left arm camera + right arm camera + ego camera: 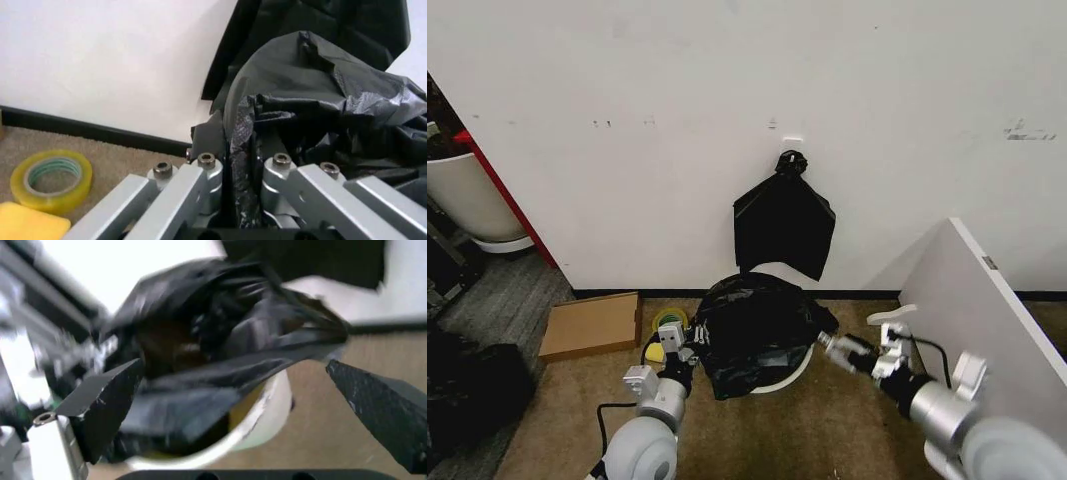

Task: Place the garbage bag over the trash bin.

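Your left gripper [689,345] sits at the bag's [752,330] left edge, jaws pinched tight on a fold of black plastic (a tape roll [50,180] lies on the carpet beside it). The bag is heaped over the bin [789,375], whose white rim shows below. Your right gripper [827,340] sits just off the bag's right side, jaws spread wide, holding nothing.

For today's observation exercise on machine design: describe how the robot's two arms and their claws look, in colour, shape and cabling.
Both arms have rounded pale grey shells with black joints, and a black cable loops beside each. The left claw has silver metal linkage bars with bolts at the pivots. The right claw has broad, flat, matt black fingers tapering to points, on a silver mount.
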Motion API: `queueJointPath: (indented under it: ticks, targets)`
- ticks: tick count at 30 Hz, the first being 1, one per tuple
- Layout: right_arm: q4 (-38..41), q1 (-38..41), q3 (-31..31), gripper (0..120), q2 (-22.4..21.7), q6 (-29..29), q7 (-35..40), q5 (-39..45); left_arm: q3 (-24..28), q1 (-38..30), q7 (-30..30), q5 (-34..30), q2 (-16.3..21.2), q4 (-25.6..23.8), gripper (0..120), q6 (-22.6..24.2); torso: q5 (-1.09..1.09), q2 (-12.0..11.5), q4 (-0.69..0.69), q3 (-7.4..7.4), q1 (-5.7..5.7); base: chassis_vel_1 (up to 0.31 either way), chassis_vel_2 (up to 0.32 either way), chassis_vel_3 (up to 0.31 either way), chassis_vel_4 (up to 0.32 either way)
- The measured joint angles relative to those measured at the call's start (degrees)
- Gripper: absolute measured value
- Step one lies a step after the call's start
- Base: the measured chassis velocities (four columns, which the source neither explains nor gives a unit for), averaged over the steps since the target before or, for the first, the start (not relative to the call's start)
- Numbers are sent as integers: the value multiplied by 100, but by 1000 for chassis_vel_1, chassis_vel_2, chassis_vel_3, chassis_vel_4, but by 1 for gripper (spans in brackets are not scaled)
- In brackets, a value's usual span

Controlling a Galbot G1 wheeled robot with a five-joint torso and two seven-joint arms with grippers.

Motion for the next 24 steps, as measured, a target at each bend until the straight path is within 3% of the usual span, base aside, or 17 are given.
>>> queueJointPath:
  ticks: [8, 15, 24]
  targets:
    - [14, -290, -460, 100, -560, 1432, -1075, -2424, -25, -73, 84, -101, 122, -33, 5, 141, -1, 0, 0, 0, 0, 0, 0, 0, 0]
    - [-165, -339, -508, 100, -743, 1852, -1876, -2887, 53, -52, 102, -98, 124, -37, 5, 149, -1, 0, 0, 0, 0, 0, 0, 0, 0]
    - [-471, -82, -693, 75, -673, 1943, -2100, -2910, 84, 2, 137, -75, 127, -92, 5, 174, 0, 0, 0, 0, 0, 0, 0, 0, 0]
